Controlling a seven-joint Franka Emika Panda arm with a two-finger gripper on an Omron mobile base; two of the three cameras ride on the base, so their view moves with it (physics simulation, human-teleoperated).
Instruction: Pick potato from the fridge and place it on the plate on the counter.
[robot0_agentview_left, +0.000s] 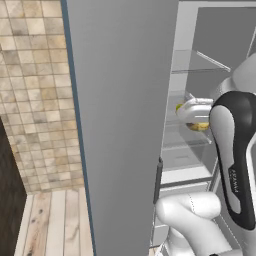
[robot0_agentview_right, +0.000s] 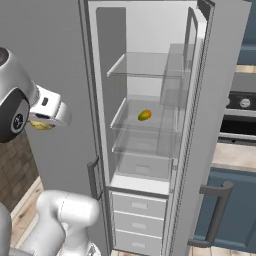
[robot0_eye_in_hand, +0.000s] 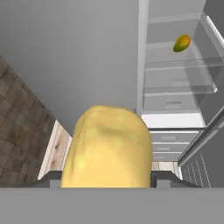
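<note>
My gripper (robot0_eye_in_hand: 107, 180) is shut on the potato (robot0_eye_in_hand: 107, 148), a golden-yellow lump that bulges up between the dark fingertips (robot0_eye_in_hand: 164, 178). In the right base view the hand hangs left of the open fridge (robot0_agentview_right: 150, 150), in front of its flat grey door (robot0_agentview_right: 65, 55), and the potato (robot0_agentview_right: 41, 125) peeks out below the hand. In the left base view the potato (robot0_agentview_left: 199, 127) shows under the white hand, right of the blue-edged door (robot0_agentview_left: 120, 125). A strip of beige counter (robot0_agentview_right: 232, 156) lies at the far right. The plate is out of view.
A yellow-green fruit (robot0_agentview_right: 144, 115) lies on the middle glass shelf of the fridge, also seen as the fruit (robot0_eye_in_hand: 182, 43) in the hand view. White drawers (robot0_agentview_right: 137, 222) sit below. A second open door (robot0_agentview_right: 220, 100) stands right of the fridge. A dark oven (robot0_agentview_right: 240, 117) sits beyond.
</note>
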